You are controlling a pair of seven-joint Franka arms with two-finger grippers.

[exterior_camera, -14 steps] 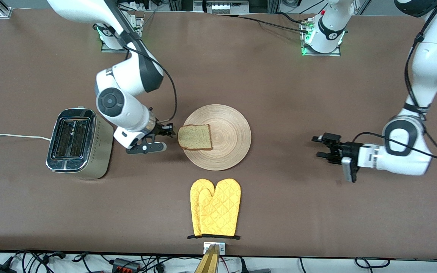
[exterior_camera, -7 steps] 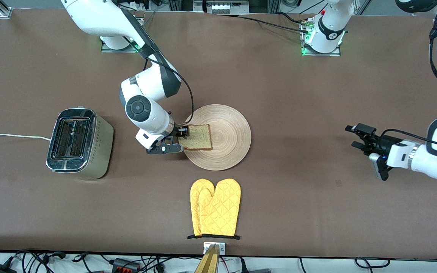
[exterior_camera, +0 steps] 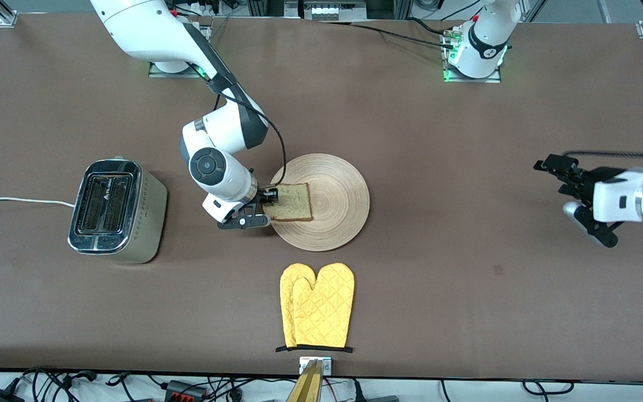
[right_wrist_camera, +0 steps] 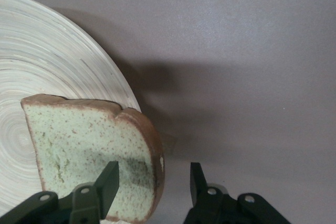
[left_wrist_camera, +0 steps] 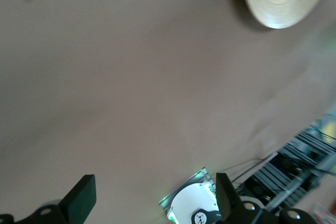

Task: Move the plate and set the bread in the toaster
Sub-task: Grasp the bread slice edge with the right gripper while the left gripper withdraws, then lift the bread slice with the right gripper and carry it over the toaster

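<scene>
The toaster [exterior_camera: 116,210] stands toward the right arm's end of the table [exterior_camera: 444,290], its shiny chrome top showing two dark slots, a row of small dots along its beige-silver side, and a white cord [exterior_camera: 17,200] trailing off toward the table edge. Between the toaster and the plate [exterior_camera: 335,190], the right gripper [exterior_camera: 254,207] sits low at the plate's rim, its jaws spread wide on either side of the bread's crust edge, one finger over the slice, the other over the table just off the rim, not closed on it. The bread [exterior_camera: 288,201] is a square, pale tan slice with a darker brown crust, lying flat on the toaster-side part of the round light-wood plate with fine ring grain. A pair of yellow quilted oven mitts [exterior_camera: 316,306] lies nearer the front camera than the plate. The left gripper [exterior_camera: 564,187] hangs over bare table toward the left arm's end, well apart from the plate, jaws wide open and empty.
</scene>
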